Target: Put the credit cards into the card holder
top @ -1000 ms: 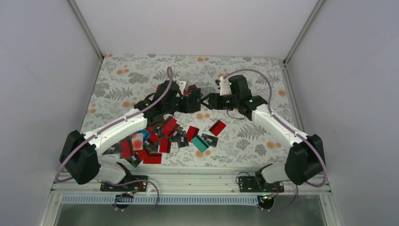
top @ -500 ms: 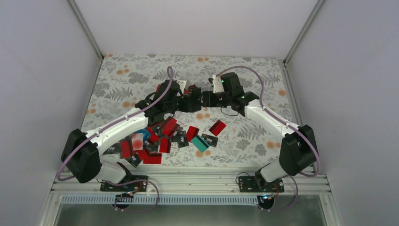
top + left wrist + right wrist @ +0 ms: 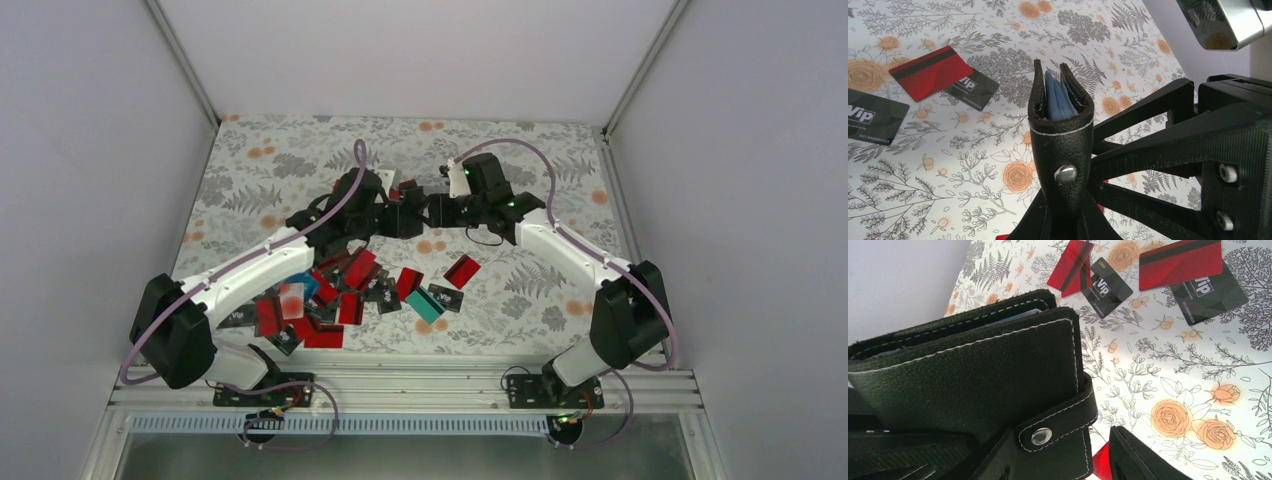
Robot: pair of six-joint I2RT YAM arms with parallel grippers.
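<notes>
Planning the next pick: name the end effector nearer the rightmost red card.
Right. Its end effector hangs just beyond the card; the left, clamping the holder, sits farther left.

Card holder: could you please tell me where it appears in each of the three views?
Top external: card holder mid-picture, above the scattered credit cards.
Left wrist: card holder at centre, edge-on, its mouth open upward.
Right wrist: card holder fills the left half, broad side showing.
Shared landmark: the floral table cover lies under it in every view.

One card holder (image 3: 404,221); one teal card (image 3: 424,304); overlapping credit cards (image 3: 358,268) beyond exact count.
</notes>
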